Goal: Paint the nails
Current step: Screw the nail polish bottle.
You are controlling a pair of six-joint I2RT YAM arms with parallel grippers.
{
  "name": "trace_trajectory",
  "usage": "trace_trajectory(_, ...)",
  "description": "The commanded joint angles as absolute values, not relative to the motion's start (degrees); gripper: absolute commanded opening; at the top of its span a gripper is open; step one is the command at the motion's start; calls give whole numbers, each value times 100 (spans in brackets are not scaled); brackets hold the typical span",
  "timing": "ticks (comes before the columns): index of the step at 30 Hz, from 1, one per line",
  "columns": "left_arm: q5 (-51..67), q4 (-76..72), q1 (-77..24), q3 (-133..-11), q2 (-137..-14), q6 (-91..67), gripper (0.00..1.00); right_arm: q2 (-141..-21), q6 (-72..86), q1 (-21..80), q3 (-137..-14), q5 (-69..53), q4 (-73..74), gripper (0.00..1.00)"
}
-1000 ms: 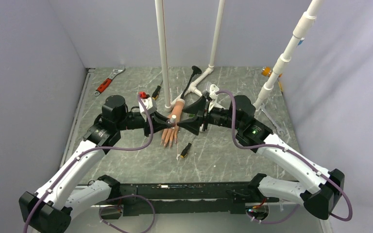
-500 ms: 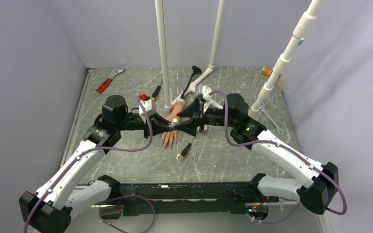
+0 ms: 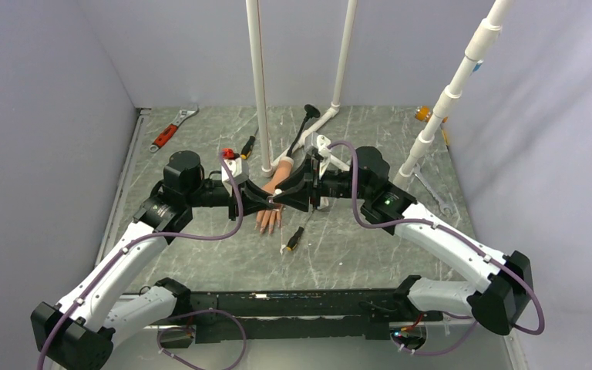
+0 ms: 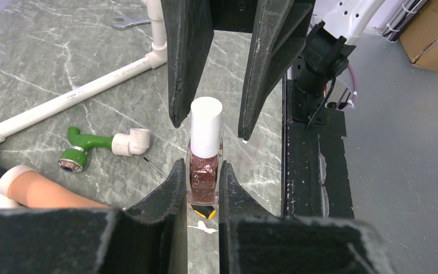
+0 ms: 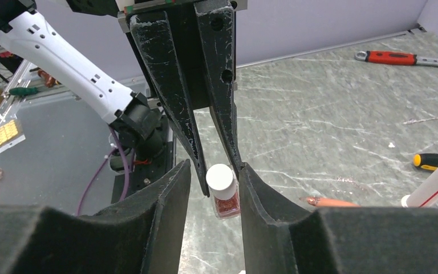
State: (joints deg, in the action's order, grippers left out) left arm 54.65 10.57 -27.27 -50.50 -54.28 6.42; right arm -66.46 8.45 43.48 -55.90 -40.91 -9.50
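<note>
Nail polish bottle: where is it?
Top view, mid-table, over the mannequin hand: the left gripper grips the bottle, cap between the jaws of the right gripper.

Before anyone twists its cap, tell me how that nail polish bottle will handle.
The nail polish bottle looks like smooth glass, so probably slippery and breakable if dropped. Tall and narrow under its white cap, it would likely tip easily.

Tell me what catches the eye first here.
Mid-table, the left gripper is shut on a glittery red polish bottle, and the right gripper flanks its white cap without gripping it yet. Under them lies the peach mannequin hand on the grey table.
</note>
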Motion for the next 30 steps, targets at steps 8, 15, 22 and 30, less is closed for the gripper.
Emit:
trace_trajectory(8, 5669, 896, -2759, -5298, -5467, 694, 0, -6701, 949, 4370, -5705, -4377, -1302, 25)
trace_trajectory(15, 5207, 937, -2760, -5295, -5417, 676, 0, -6690, 932, 4385, -5666, -4383, -1280, 0)
trace_trajectory(22, 4126, 976, -2752, -5270, -5331, 648, 0, -6737, 1012, 4529, -5692, -3712, -1164, 0)
trace_trajectory(30, 3643, 952, -2754, -5219, -5241, 648, 0, -6949, 1155, 5328, -6298, -1477, -148, 0)
